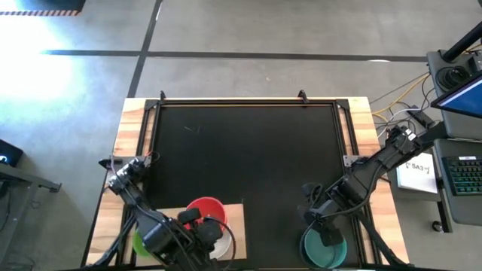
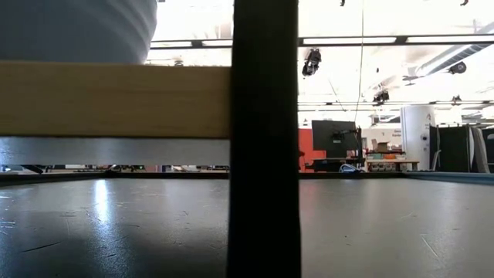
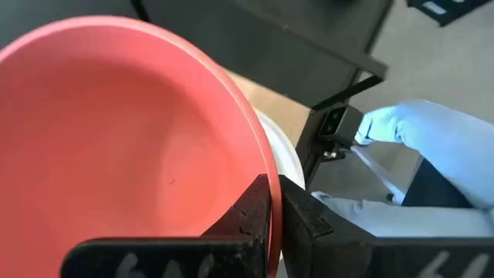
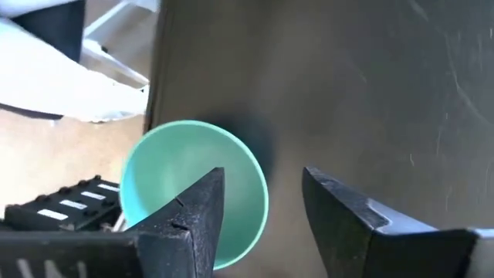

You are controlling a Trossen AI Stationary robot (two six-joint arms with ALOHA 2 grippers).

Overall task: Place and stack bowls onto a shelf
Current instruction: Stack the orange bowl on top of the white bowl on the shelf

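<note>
High view: my left gripper is low at the near edge of the table, over the flat light-wood shelf board, with the round red plastic bowl at its tips.
Left claw: in the left wrist view its two dark fingers are pinched narrow across the red bowl's rim, one inside and one outside. I read that as holding the bowl.
Under the red bowl: a round white plastic bowl shows just beyond the red rim; a yellow-green bowl sits beside them on the board.
Right claw: my right gripper is by the round teal plastic bowl on the black mat, well apart from the shelf. Right wrist view shows its fingers spread wide, one inside the teal bowl, the other outside, nothing clamped.
Low view: blocked by a wooden bar and a dark post; no use here.
Step in hand: my judgement is seating red into white on the shelf.
Next move: centre the red bowl over the white one before I release. Then pinch the teal rim and carry it across.
</note>
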